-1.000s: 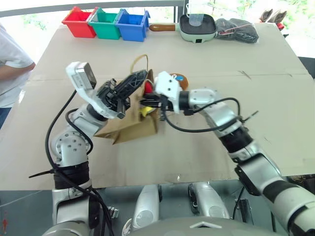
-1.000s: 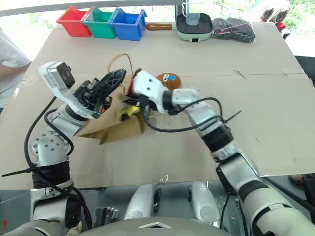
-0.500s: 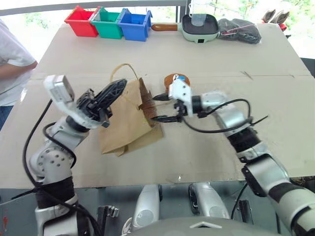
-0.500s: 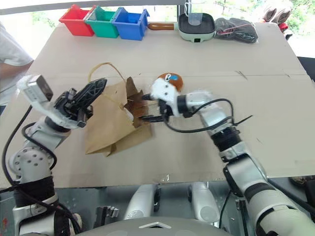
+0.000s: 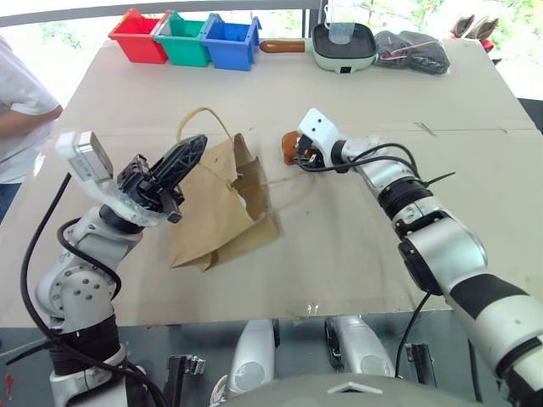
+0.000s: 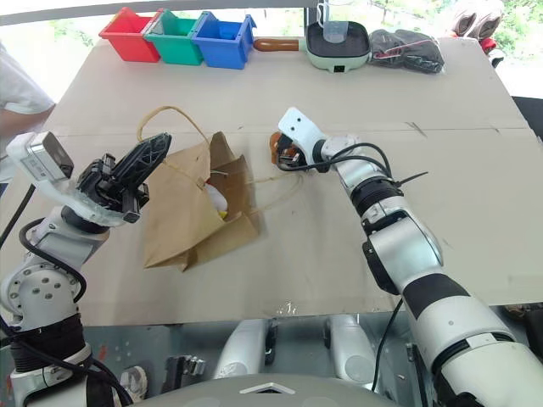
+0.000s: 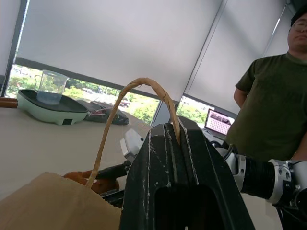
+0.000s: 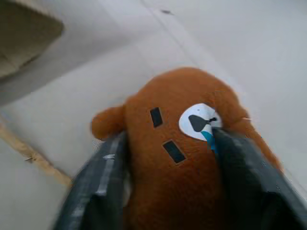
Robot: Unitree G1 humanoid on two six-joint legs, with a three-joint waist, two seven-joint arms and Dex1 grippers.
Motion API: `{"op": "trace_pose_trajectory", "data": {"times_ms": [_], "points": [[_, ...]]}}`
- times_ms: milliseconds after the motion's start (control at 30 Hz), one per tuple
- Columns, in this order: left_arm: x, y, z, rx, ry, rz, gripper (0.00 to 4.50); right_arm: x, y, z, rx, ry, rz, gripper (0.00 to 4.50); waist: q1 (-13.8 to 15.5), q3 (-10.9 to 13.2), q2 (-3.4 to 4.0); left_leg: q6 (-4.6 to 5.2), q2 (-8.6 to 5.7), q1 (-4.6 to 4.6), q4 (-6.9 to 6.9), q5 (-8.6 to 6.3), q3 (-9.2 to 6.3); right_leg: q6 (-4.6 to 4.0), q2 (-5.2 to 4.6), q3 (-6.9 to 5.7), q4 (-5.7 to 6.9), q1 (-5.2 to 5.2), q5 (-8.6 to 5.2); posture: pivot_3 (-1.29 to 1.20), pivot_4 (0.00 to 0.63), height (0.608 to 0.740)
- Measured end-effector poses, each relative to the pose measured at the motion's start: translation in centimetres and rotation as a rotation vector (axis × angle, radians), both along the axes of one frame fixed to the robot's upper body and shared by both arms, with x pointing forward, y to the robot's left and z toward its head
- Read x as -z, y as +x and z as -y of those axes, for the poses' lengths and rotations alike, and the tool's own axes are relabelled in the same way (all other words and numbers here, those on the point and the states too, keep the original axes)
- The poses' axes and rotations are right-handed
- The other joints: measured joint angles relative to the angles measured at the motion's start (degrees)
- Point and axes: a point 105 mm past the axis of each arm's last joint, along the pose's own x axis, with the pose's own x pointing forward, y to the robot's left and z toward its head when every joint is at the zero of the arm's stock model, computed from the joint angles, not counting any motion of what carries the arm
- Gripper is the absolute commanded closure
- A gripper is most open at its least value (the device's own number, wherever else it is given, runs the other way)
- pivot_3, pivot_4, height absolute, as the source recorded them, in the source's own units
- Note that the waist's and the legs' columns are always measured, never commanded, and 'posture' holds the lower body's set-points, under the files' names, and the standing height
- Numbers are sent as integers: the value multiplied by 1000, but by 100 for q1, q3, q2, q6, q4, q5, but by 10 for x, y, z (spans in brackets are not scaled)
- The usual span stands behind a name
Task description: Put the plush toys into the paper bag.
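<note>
The paper bag (image 5: 212, 216) lies tilted on the table with its mouth toward the right. My left gripper (image 5: 185, 155) is shut on one loop handle (image 7: 144, 84) and holds it up. The other handle (image 5: 287, 181) lies loose on the table. Inside the bag's mouth shows the white chicken (image 6: 217, 200) with a bit of yellow. The brown bear toy (image 8: 182, 96) sits on the table just beyond the bag's mouth. My right gripper (image 5: 297, 153) has a finger pressed on each side of it.
Red (image 5: 137, 36), green (image 5: 185, 41) and blue (image 5: 229, 42) bins stand along the far edge, beside a green pan (image 5: 342, 44) holding a beaker, with dark items (image 5: 411, 51) to the pan's right. A person (image 5: 21, 102) stands at the table's left; another person (image 7: 268, 96) stands at its right.
My right gripper left the chicken in the bag, drew out of the mouth, opened, swung over to the brown bear and closed around it. My left gripper shifted left with the handle.
</note>
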Motion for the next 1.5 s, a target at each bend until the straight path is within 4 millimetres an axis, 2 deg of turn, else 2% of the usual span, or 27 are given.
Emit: {"op": "trace_pose_trajectory", "data": {"times_ms": [33,67,100,167,200,233,267,333,400,433,500,633,733,833,933,1033,1100,1167,1200,1267,1433,1500], "points": [[-1,0,1,-2,0,2,4500,-3,1,1,-2,7,6,3974,-1,0,0,0,0,1,1,0,-2,0,0,-1,2,1,0,0,150,740],[-3,0,2,-1,0,7,4500,-5,1,2,-6,18,10,4268,2,0,0,0,0,1,1,0,-4,0,1,-3,3,1,0,0,150,740],[-6,1,6,14,-2,18,4500,-6,1,8,-7,38,8,4431,19,0,0,0,0,1,2,0,-8,0,2,-7,4,3,0,0,150,740],[-9,1,14,39,0,28,4500,-7,2,17,-2,56,10,4431,32,0,0,0,-2,0,5,0,-10,0,1,-8,4,5,0,0,150,740],[-13,3,27,90,-18,45,4500,-11,2,38,25,113,30,4431,82,1,1,0,-5,-5,9,0,-17,1,-1,-15,3,8,0,0,150,740],[-14,4,30,105,-23,50,4500,-12,2,45,37,127,34,4431,124,1,0,1,-6,-8,14,0,-16,2,-2,-15,1,8,1,0,150,740],[-18,7,40,144,-41,58,4500,-16,-1,65,70,159,57,4431,184,1,2,1,-9,-13,14,-1,-21,3,-7,-18,-1,9,1,0,150,740],[-23,12,51,189,-66,73,4500,-25,-8,93,121,203,89,4431,188,4,5,2,-9,-23,24,-1,-19,4,-7,-18,2,3,0,0,150,740],[-30,21,68,260,-90,91,4500,-41,-25,123,180,241,135,4431,177,6,9,1,-7,-26,26,-1,-20,4,-1,-17,2,1,0,0,150,740],[-32,25,74,283,-90,101,4500,-51,-33,131,194,252,158,4431,158,6,9,2,-4,-25,26,-1,-19,4,4,-16,3,0,0,0,150,740],[-37,34,85,336,-85,115,4500,-71,-53,145,211,267,195,4431,83,8,13,2,-2,-12,15,0,-11,3,10,-4,8,1,0,0,150,740],[-56,36,87,402,-48,188,4500,-102,-90,157,202,283,235,4431,-38,8,13,2,2,0,10,-1,-2,5,17,9,6,2,-1,0,150,740],[-50,29,78,418,-20,168,4500,-114,-105,154,176,300,230,4431,-108,7,14,3,2,3,6,-1,1,5,17,14,4,2,-2,0,150,740],[-22,20,65,394,11,74,4500,-124,-117,153,141,329,225,4431,-124,7,15,3,3,1,2,-1,1,5,13,15,0,1,-2,0,150,740],[6,7,61,361,14,-24,4500,-142,-129,138,20,356,226,4431,-86,11,14,3,0,-4,5,-1,1,6,7,12,-1,0,-2,0,150,740],[4,-2,64,338,3,-13,4500,-168,-142,113,-138,397,251,4431,5,12,12,3,0,-4,13,-1,-5,6,10,6,1,3,-2,0,150,740],[3,-6,65,323,2,-6,4500,-176,-149,97,-221,403,242,4431,23,11,11,3,0,-4,17,-1,-5,6,10,6,0,6,-2,0,150,740],[4,-7,64,301,-6,-14,4500,-170,-156,79,-297,382,190,4431,30,8,7,3,0,-4,18,-1,-4,5,9,6,0,6,-2,0,150,740],[5,-8,64,292,-14,-19,4500,-159,-159,67,-340,355,134,4431,29,8,6,4,0,-5,18,-1,-4,5,9,6,0,6,-2,0,150,740],[5,-10,65,288,-18,-20,4500,-148,-162,58,-366,320,90,4431,35,8,7,3,0,-8,18,-1,-6,5,8,4,0,4,-2,0,150,740],[4,-13,61,261,-36,-24,4500,-105,-159,64,-338,153,15,4431,54,8,6,4,-1,-9,19,-1,-5,5,6,2,-1,4,-2,0,150,740],[6,-13,58,245,-40,-30,4500,-96,-159,66,-340,116,5,4431,39,9,8,4,0,-8,19,-1,-5,5,8,3,0,3,-3,0,150,740]]}}
